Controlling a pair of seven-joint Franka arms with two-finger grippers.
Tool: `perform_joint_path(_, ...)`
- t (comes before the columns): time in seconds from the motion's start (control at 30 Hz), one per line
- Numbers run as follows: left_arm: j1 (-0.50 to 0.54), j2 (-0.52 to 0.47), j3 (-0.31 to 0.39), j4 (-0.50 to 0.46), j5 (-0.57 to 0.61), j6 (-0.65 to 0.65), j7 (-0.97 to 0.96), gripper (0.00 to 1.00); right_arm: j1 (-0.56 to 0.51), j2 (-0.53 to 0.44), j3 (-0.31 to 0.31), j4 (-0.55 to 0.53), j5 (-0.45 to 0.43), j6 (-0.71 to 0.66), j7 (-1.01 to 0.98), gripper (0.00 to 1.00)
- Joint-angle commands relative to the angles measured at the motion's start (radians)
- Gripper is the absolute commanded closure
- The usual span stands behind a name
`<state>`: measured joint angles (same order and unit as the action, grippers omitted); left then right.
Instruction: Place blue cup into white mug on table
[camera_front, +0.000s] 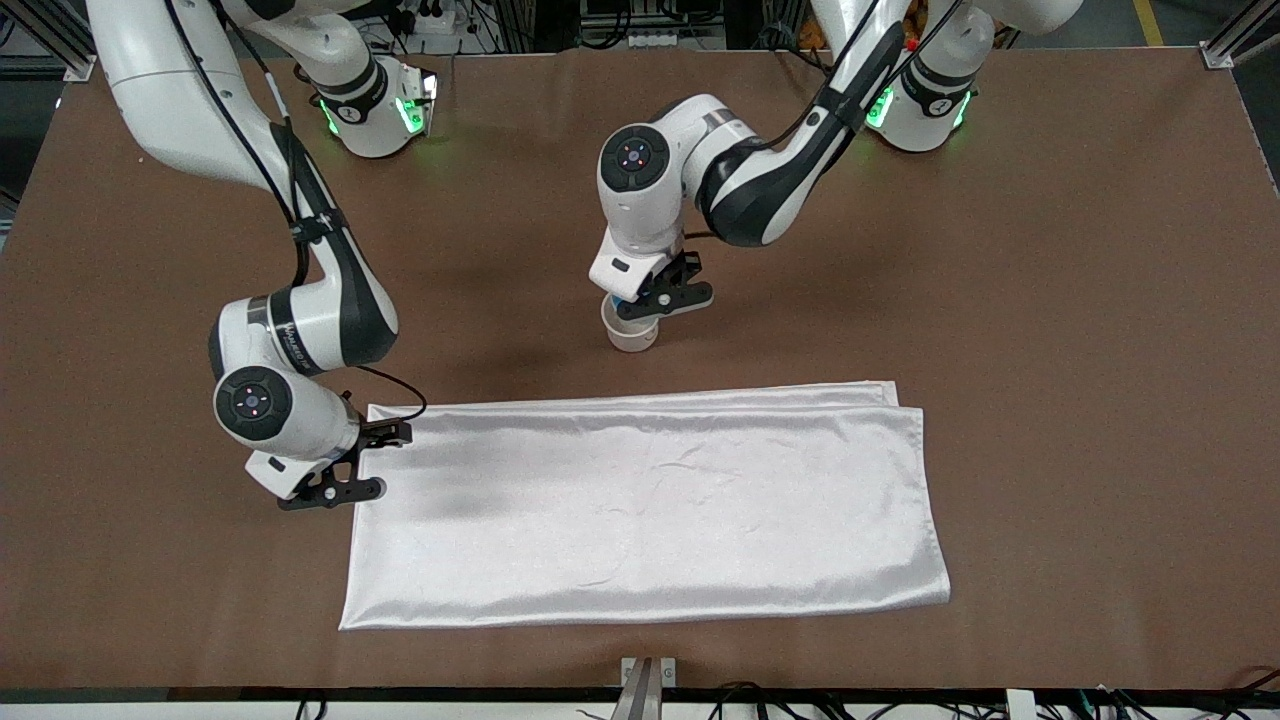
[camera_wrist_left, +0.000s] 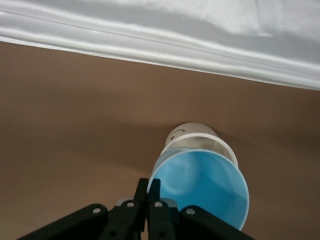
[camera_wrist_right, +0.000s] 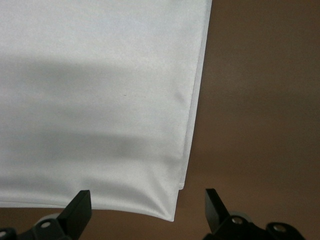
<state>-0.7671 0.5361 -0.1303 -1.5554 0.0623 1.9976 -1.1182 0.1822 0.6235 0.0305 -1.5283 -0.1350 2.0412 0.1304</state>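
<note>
1. A wide brown worktop (camera_front: 1050, 330) fills the scene, with two white robot arms reaching out over it from their bases along its far edge.

2. The left hand (camera_front: 640, 303) hangs over the middle of the worktop, directly above the white mug (camera_front: 632, 335). Its two fingers (camera_wrist_left: 141, 192) are pressed together, pinching the rim of the blue cup (camera_wrist_left: 205, 187).

3. The blue cup is tilted and sits partly inside the mouth of the white mug. From the front, only a sliver of blue shows between the left hand and the mug's rim.

4. In the left wrist view, the cup's bright blue inside faces the camera, and the mug's white rim (camera_wrist_left: 220, 142) curves beyond its upper edge.

5. The white mug stands upright on the bare brown worktop, a little farther from the front camera than a shiny white cloth (camera_front: 650, 500). Mug and cloth do not touch.

6. The white cloth lies flat and folded, spread across the near middle of the worktop.

7. The right hand (camera_front: 345, 465) waits low at the end of the cloth toward the right arm's end of the worktop. Its fingers (camera_wrist_right: 80, 207) are spread apart and hold nothing.

8. In the right wrist view, a corner of the white cloth (camera_wrist_right: 100, 100) lies between those spread fingers, with brown worktop (camera_wrist_right: 260, 100) beside it.
</note>
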Motion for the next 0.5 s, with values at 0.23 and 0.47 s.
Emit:
perform_joint_path(0.23, -0.020, 0.036, 0.005, 0.008, 0.018, 0.055, -0.035, 1.00, -0.009, -0.134, 0.008, -0.061, 0.025, -0.053, -0.011, 0.00)
perform_joint_path(0.47, -0.020, 0.050, 0.005, 0.008, 0.018, 0.098, -0.022, 0.43, -0.059, -0.278, 0.026, -0.092, 0.025, -0.124, -0.021, 0.00)
